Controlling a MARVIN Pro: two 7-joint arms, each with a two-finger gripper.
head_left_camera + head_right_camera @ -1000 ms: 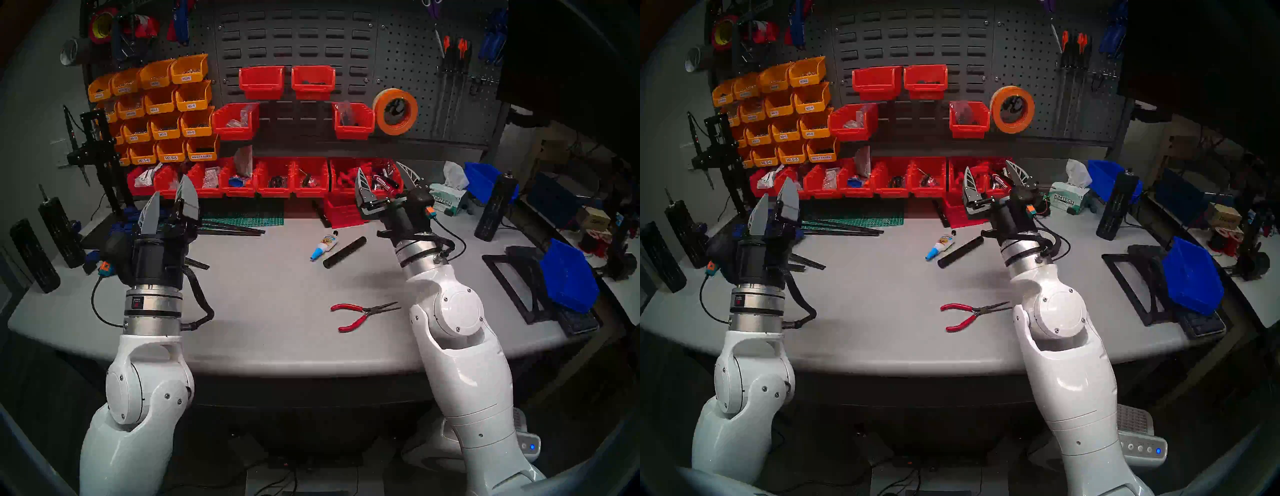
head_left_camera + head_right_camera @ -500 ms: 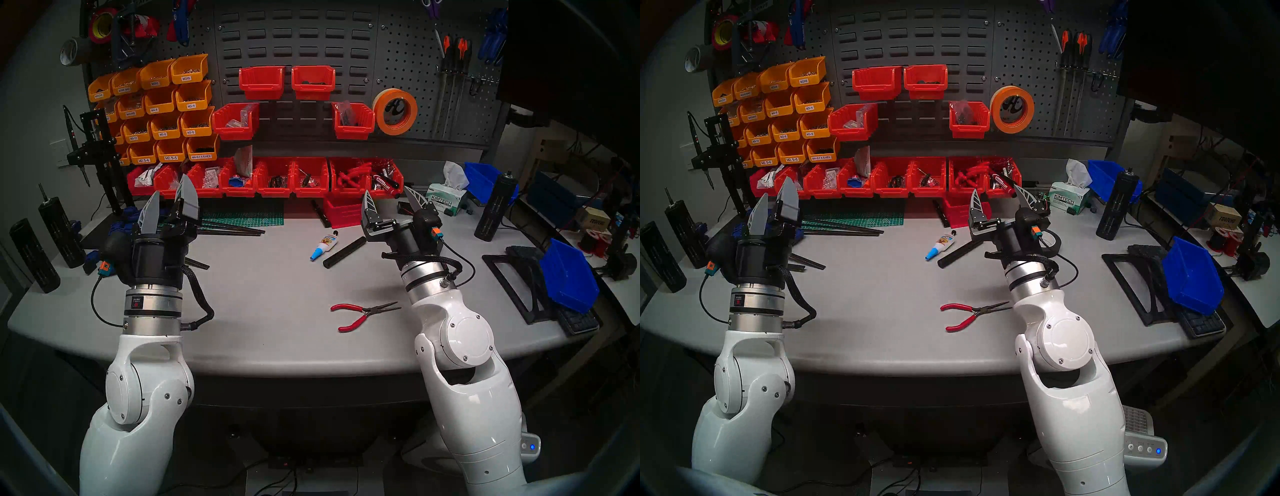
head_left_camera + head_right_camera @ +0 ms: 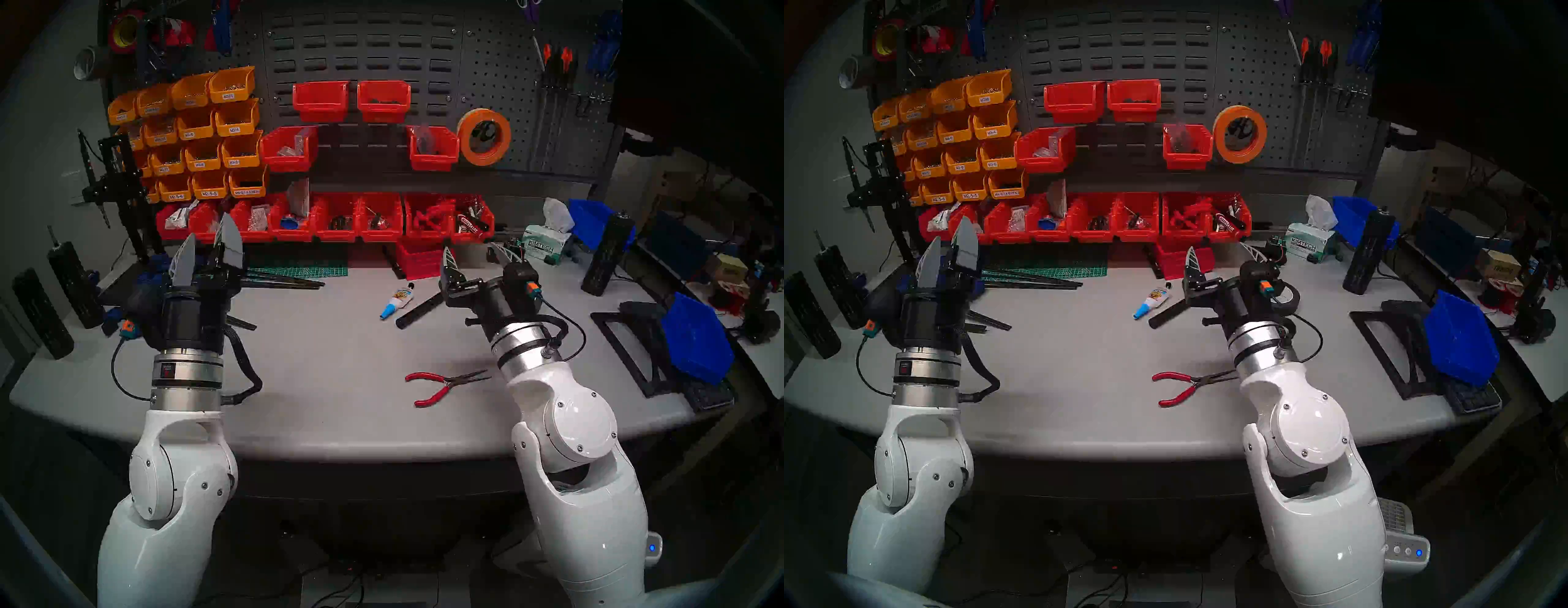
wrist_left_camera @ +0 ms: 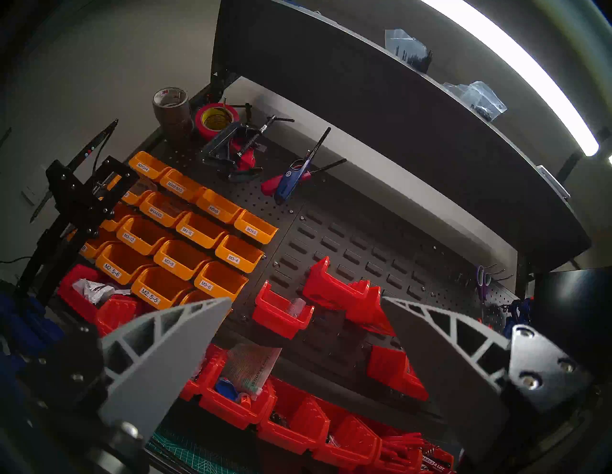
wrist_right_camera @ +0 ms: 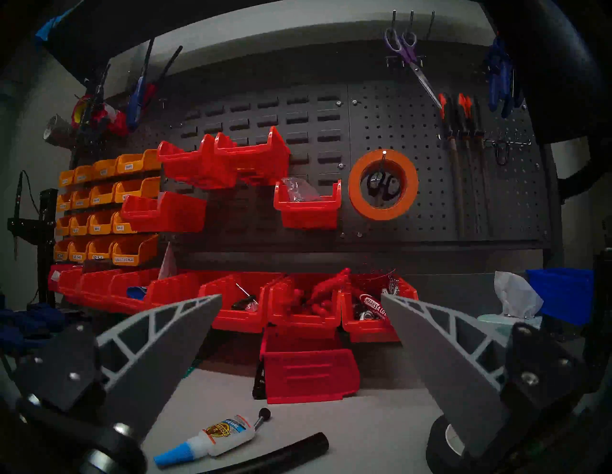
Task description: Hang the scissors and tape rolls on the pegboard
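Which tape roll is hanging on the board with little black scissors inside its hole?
The orange tape roll: the black-handled scissors hang inside its ring. The red and yellow rolls sit far off, top left.

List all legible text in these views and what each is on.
"KIMTECH": tissue box
"GORILLA", "SUPER GLUE": glue bottle
"MARKS-A-LOT": marker in red bin
"3M": core of brown tape roll
"M2.5-6", "M2.5-5", "M3-6", "M3-8", "M3-4", "M3-12", "M4-6", "M3X8", "M3X6": yellow bins
Other bin labels and the packet in a red bin: too blurred.

The orange tape roll [image 5: 383, 184] hangs on the pegboard [image 5: 427, 159], black-handled scissors [image 5: 381, 185] hanging inside its ring.
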